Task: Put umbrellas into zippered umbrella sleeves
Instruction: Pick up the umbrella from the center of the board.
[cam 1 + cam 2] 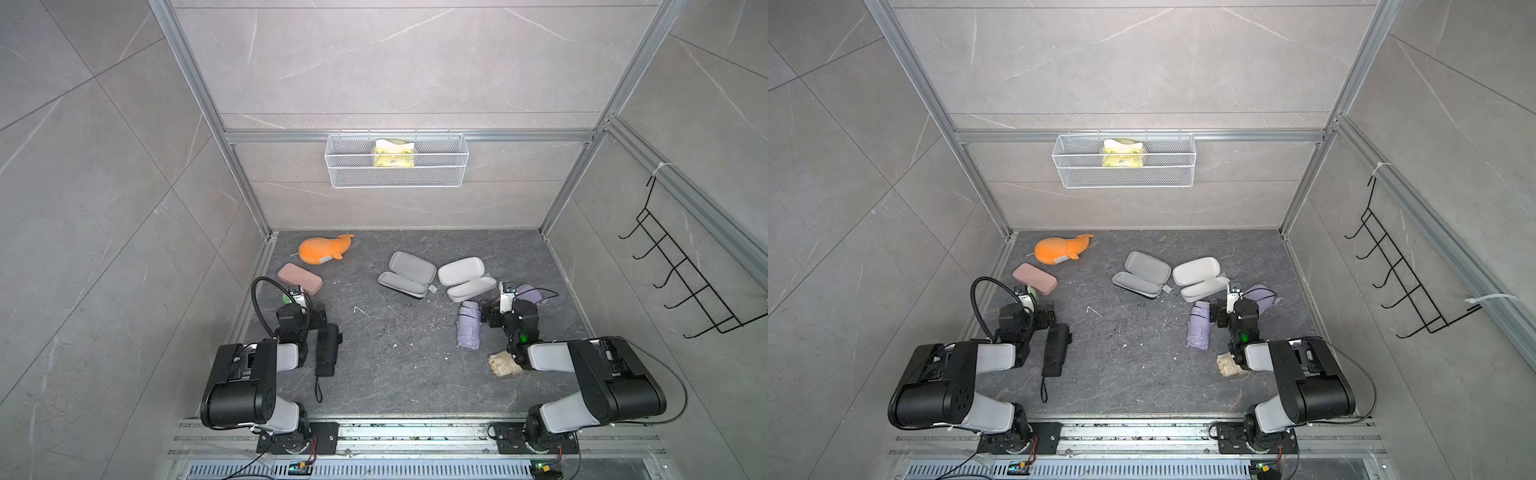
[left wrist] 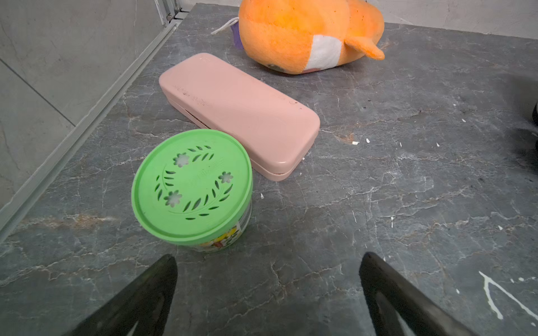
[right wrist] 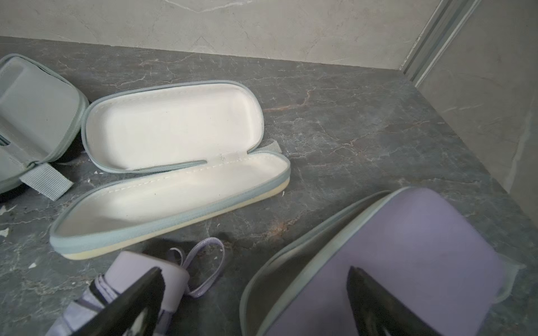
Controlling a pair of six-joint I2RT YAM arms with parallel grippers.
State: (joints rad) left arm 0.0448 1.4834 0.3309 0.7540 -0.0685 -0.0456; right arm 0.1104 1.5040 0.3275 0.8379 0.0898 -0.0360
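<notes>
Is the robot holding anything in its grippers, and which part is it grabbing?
Nothing is held. The left gripper is open near the green-lidded jar. The right gripper is open by the lavender umbrella and lavender sleeve, clamping neither.

readable text: none | green-lidded jar (image 2: 192, 189) label: printed, too blurred to read

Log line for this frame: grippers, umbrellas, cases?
left gripper: open, empty | right gripper: open, empty | black umbrella, lavender umbrella, beige umbrella: on table, uncased | cream case: open, empty
</notes>
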